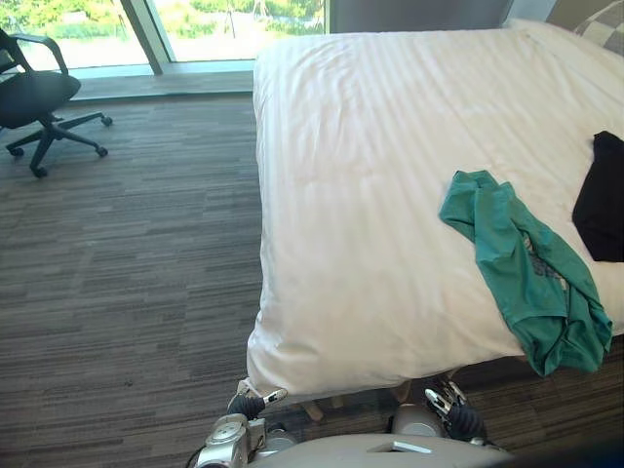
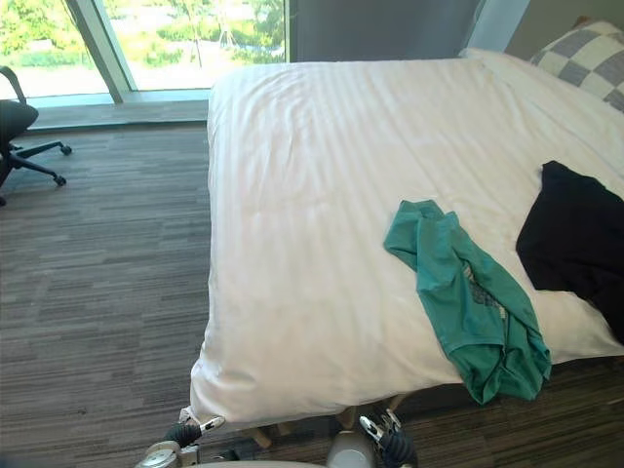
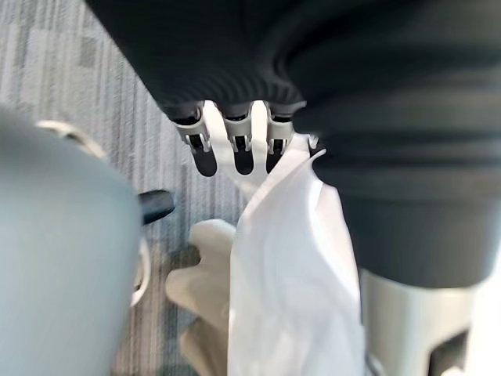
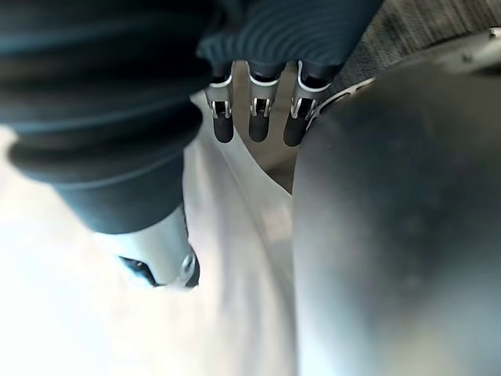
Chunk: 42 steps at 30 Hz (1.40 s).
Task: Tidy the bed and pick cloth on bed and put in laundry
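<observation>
left hand [image 1: 249,402] and right hand [image 1: 456,414] hang at the bed [image 1: 370,195] edge, fingers [image 3: 235,153] apparently straight.

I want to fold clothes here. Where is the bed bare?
The bed is bare from its left edge to the green shirt, and past it toward the window. Crowded on the right: shirt, black cloth, pillow.

The black cloth [image 2: 575,239] runs off the edge. The chair [image 1: 34,97] and, I think, a pillow [image 2: 590,58] are cut off too.
</observation>
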Tool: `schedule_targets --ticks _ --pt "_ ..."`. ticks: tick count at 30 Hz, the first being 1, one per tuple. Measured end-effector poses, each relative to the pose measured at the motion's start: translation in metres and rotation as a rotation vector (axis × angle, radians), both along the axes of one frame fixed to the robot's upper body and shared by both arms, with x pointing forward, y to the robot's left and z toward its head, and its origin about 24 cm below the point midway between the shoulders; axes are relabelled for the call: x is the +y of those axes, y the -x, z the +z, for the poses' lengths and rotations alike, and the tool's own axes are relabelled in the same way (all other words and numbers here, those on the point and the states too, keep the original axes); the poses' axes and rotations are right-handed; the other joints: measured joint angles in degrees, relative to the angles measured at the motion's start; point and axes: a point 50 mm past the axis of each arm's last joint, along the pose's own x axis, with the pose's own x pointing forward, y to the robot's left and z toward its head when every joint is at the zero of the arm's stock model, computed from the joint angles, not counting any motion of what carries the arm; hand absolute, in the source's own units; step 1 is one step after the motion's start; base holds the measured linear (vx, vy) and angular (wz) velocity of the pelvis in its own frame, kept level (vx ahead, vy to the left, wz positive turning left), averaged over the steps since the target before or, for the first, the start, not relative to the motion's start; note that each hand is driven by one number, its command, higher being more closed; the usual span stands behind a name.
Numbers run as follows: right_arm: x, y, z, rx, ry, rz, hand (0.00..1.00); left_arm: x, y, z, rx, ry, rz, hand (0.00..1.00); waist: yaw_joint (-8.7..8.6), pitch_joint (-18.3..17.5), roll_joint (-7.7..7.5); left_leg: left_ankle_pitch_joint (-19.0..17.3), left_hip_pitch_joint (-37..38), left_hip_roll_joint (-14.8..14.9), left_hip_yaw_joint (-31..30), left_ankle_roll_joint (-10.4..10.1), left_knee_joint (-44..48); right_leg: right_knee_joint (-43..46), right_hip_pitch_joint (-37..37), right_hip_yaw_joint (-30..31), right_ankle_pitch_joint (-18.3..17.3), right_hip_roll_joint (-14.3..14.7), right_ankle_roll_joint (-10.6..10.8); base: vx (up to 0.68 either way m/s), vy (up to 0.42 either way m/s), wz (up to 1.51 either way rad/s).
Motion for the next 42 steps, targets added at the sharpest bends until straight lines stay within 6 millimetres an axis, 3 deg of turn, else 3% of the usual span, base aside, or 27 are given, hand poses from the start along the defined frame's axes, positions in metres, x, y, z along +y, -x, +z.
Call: schedule_targets --ticks 3,6,11,16,19,20,25,28,31,32,34,35,36,37,38,39,42 --pt "0.011 -0.009 -0.001 0.013 0.013 0.095 0.0 0.001 -0.004 0.001 0.004 -0.013 -0.026 0.0 0.3 0.01 -0.19 -0.61 -1.86 -0.17 0.29 0.74 2.88 -12.84 5.58 -2.25 0.28 0.67 0.51 0.0 -0.042 -0.12" --pt "0.012 -0.016 -0.001 0.027 0.034 0.158 0.0 -0.001 -0.01 0.002 0.003 -0.03 -0.085 0.0 0.33 0.39 0.43 -2.86 -5.63 0.84 -0.18 1.4 9.02 -21.1 8.78 -2.82 2.61 1.22 4.18 -0.06 -0.029 0.04" --pt "0.006 -0.031 -0.002 0.091 0.074 0.193 0.0 -0.005 -0.012 0.002 -0.009 -0.032 -0.104 0.0 0.71 0.98 1.93 -4.25 -5.72 1.65 -0.2 1.37 11.6 -23.19 9.45 -1.46 3.88 1.91 4.02 -0.12 0.003 -0.11" --pt "0.0 -0.034 -0.005 0.162 0.094 0.153 0.0 -0.01 -0.014 0.003 -0.026 -0.022 -0.086 0.0 3.32 -0.22 3.88 -12.11 -8.18 2.62 -4.82 -1.08 21.46 -23.22 6.92 6.22 4.02 3.72 4.06 -0.03 0.069 -0.73" --pt "0.006 -0.04 -0.005 0.166 0.089 0.163 0.0 -0.008 -0.01 0.002 -0.015 -0.019 -0.069 0.0 3.14 -1.22 4.23 -11.87 -10.73 0.55 -14.63 -1.01 25.57 -22.61 2.73 11.73 4.55 3.72 3.27 0.04 0.035 -0.97" --pt "0.006 -0.04 -0.005 0.17 0.096 0.151 0.0 -0.007 -0.009 0.001 -0.009 -0.018 -0.074 0.0 2.57 -1.64 4.29 -11.88 -10.72 -0.16 -16.07 -1.03 24.51 -22.12 1.09 13.19 5.13 3.65 2.47 0.0 0.049 -0.59" --pt "0.004 -0.035 -0.008 0.196 0.111 0.089 0.0 -0.006 -0.006 -0.001 0.024 0.0 -0.166 0.0 0.14 -2.73 3.08 -11.21 -6.48 -1.4 -18.62 -0.25 13.96 -19.68 -3.37 13.66 8.84 4.32 3.99 -0.02 -0.006 -0.37" --pt "0.002 -0.032 -0.009 0.206 0.099 0.01 0.0 -0.012 -0.002 -0.004 0.04 0.042 -0.194 0.0 -1.17 -2.69 3.02 -11.21 -4.51 -1.57 -18.65 -0.21 13.31 -20.34 -2.23 13.6 10.12 4.51 3.44 -0.06 -0.016 -0.25" --pt "0.005 -0.029 -0.011 0.221 0.085 -0.027 0.0 -0.012 -0.003 -0.004 0.036 0.056 -0.184 0.0 -0.69 -2.53 2.37 -11.72 -3.35 -1.86 -16.32 -0.29 12.9 -21.26 -2.24 12.97 11.9 4.41 2.23 -0.13 0.014 -0.48" --pt "0.007 -0.029 -0.011 0.22 0.084 -0.022 0.0 -0.013 -0.003 -0.004 0.035 0.064 -0.17 0.0 -0.25 -2.27 1.96 -11.93 -2.84 -1.82 -15.12 -0.05 12.96 -21.62 -2.26 12.3 11.56 4.32 0.86 -0.2 0.017 -0.79" --pt "0.009 -0.032 -0.009 0.2 0.1 0.001 0.0 -0.016 0.001 -0.005 0.054 0.085 -0.121 0.0 -0.25 -2.11 2.13 -12.34 -1.18 -1.14 -13.24 0.7 11.72 -22.59 -1.83 8.41 7.77 4.69 -5.98 -0.18 0.036 -0.81" --pt "0.01 -0.033 -0.008 0.192 0.106 0.009 0.0 -0.017 0.003 -0.006 0.058 0.092 -0.105 0.0 -0.21 -1.99 3.43 -12.3 -0.7 0.08 -12.54 1.09 10.66 -22.35 -1.62 7.39 6.3 5.11 -6.36 -0.08 0.016 -0.78" --pt "0.011 -0.04 -0.005 0.166 0.115 0.014 0.0 -0.016 0.003 -0.006 0.064 0.092 -0.087 0.0 -0.23 -1.9 3.44 -12.05 0.06 1.08 -10.78 1.4 10.45 -15.12 -3.51 6.65 6.38 5.62 -5.53 -0.02 -0.016 -0.64" --pt "0.015 -0.038 -0.005 0.165 0.115 0.018 0.0 -0.011 0.004 -0.005 0.068 0.078 -0.087 0.0 -0.4 -1.9 2.07 -12.11 1.0 0.94 -10.32 1.27 10.44 -10.27 -2.95 5.68 6.3 5.65 -5.5 -0.01 -0.037 -0.62" --pt "0.021 -0.033 -0.007 0.176 0.107 0.027 0.0 -0.007 0.005 -0.005 0.071 0.07 -0.072 0.0 -0.01 -2.22 0.88 -12.28 1.89 0.3 -9.47 0.97 10.28 -11.15 -1.88 4.8 3.75 5.27 -4.11 0.0 -0.016 -0.69" --pt "0.023 -0.03 -0.008 0.191 0.103 0.02 0.0 -0.007 0.003 -0.005 0.063 0.064 -0.056 0.0 0.5 -2.01 0.51 -12.25 2.72 0.35 -8.13 0.55 10.4 -12.1 -1.66 4.75 3.23 5.83 -2.63 -0.01 0.0 -0.66" --pt "0.022 -0.037 -0.005 0.166 0.118 0.014 0.0 -0.009 0.008 -0.006 0.092 0.053 -0.03 0.0 -0.25 -2.51 0.92 -11.4 3.7 1.4 -4.86 0.58 9.0 -12.61 -2.58 3.63 3.03 6.79 -3.78 0.04 -0.009 -0.52"
